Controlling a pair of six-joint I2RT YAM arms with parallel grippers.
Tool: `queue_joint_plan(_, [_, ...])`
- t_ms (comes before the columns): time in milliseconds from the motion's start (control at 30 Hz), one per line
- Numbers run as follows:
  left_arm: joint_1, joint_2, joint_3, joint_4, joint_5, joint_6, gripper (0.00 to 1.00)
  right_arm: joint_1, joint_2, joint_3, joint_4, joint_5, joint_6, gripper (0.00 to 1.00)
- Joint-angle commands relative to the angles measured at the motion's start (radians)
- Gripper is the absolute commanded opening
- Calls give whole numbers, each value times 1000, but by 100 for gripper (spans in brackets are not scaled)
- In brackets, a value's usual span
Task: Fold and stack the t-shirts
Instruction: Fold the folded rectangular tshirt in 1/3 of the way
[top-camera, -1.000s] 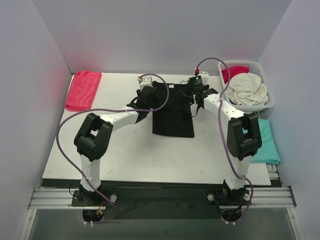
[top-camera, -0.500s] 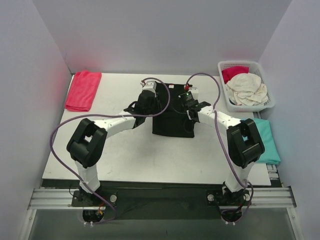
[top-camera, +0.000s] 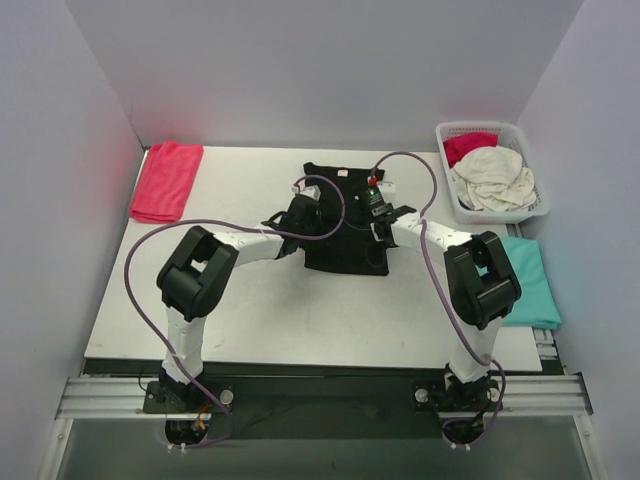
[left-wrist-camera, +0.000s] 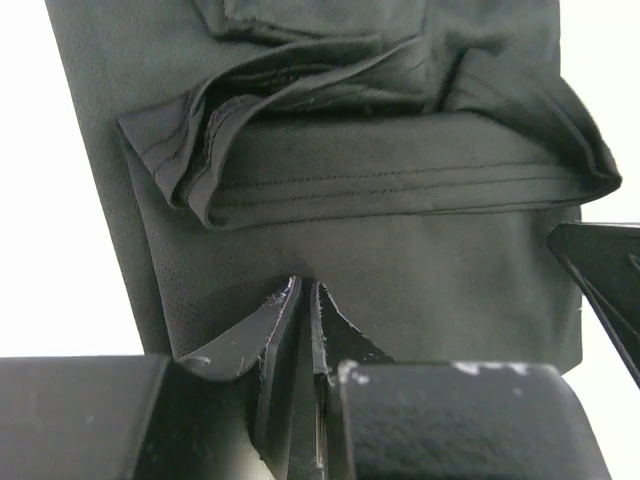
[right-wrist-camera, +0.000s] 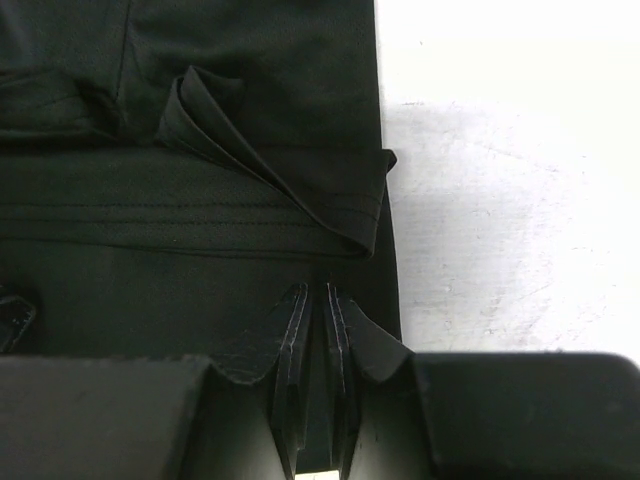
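A black t-shirt (top-camera: 345, 245) with a small white neck label lies on the middle of the table, sleeves folded in. My left gripper (top-camera: 308, 213) is at its left edge and my right gripper (top-camera: 378, 212) at its right edge, both about halfway down. In the left wrist view the left gripper (left-wrist-camera: 305, 287) has its jaws almost together, tips pressed into the black cloth (left-wrist-camera: 400, 250). The right gripper (right-wrist-camera: 317, 290) stands the same way on the cloth (right-wrist-camera: 150, 270), just inside its right edge. A folded red cloth (top-camera: 165, 180) lies far left and a teal one (top-camera: 530, 285) at the right.
A white lattice basket (top-camera: 478, 126) at the back right holds a cream t-shirt (top-camera: 495, 180) and a red one (top-camera: 468, 145). Purple cables loop over both arms. Grey walls close in the table on three sides. Bare white table (right-wrist-camera: 500, 200) shows right of the black cloth.
Both grippers have come from the shirt's far end toward its middle and drawn closer together, and their jaws have closed from wide apart to nearly together.
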Motion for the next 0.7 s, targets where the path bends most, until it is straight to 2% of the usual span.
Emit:
queue_joint_plan(0, [1, 10, 73, -28, 16, -17, 19, 2, 5, -8, -8, 4, 19, 11])
queue_joint_plan(167, [1, 41, 105, -46, -7, -10, 24, -3, 32, 11, -8, 2, 16, 14])
queue_joint_plan(400, [5, 106, 202, -115, -34, 4, 25, -18, 89, 56, -8, -10, 24, 14])
queue_joint_plan(667, [16, 144, 246, -129, -67, 15, 26, -39, 141, 142, -7, -7, 21, 14])
